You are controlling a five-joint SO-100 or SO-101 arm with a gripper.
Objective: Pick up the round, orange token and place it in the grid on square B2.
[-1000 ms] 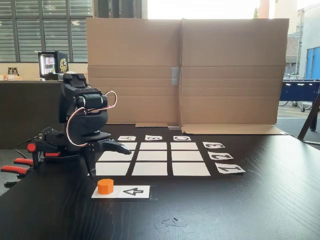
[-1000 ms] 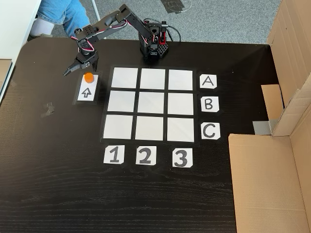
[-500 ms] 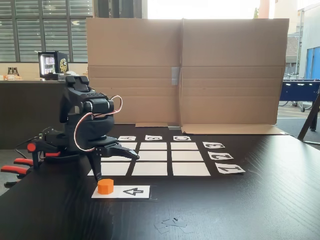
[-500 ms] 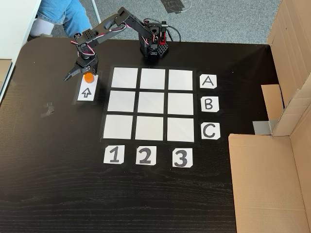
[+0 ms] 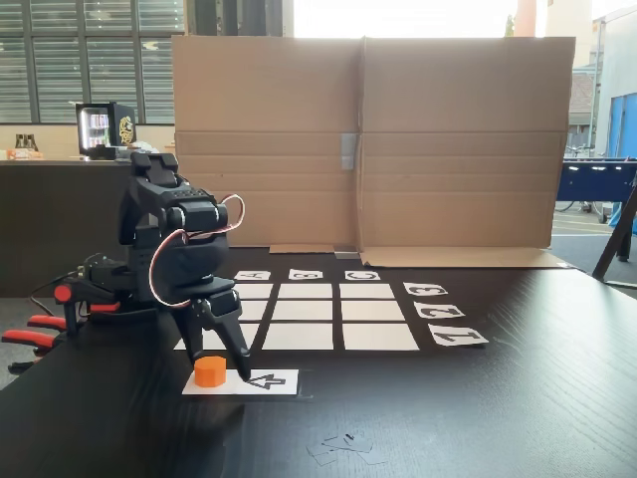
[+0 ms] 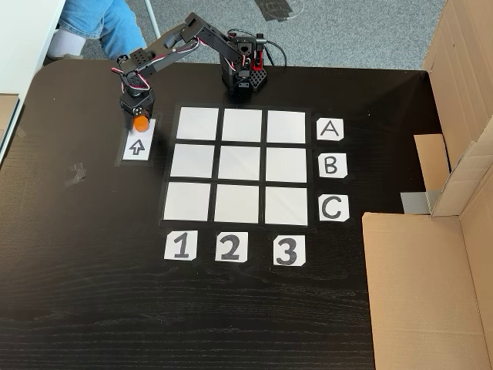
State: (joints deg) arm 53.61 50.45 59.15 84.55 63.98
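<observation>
Gripper (image 5: 215, 366) lowered from above onto token (image 5: 209, 371) on arrow card (image 5: 261, 381); jaws, wide a second ago, now narrowed around token (image 6: 139, 122). Full grip not clear.

Beside the token (image 5: 210, 371), one fingertip (image 5: 242, 370) hides part of the arrow card (image 5: 267, 381) — pincer (image 6: 139, 116) contact too small to tell.

From my seat, the dark wood-grain worktop (image 6: 92, 293) looks streaky with a faint sheen, and the nine white paper rectangles of the grid (image 6: 241, 164) lie flat and matt on it. I see the small orange plastic token (image 5: 209, 371) as smooth and matt. The black plastic pincer (image 5: 221, 362) looks dull, the brown cardboard screen (image 5: 368, 139) matt and creased.
</observation>
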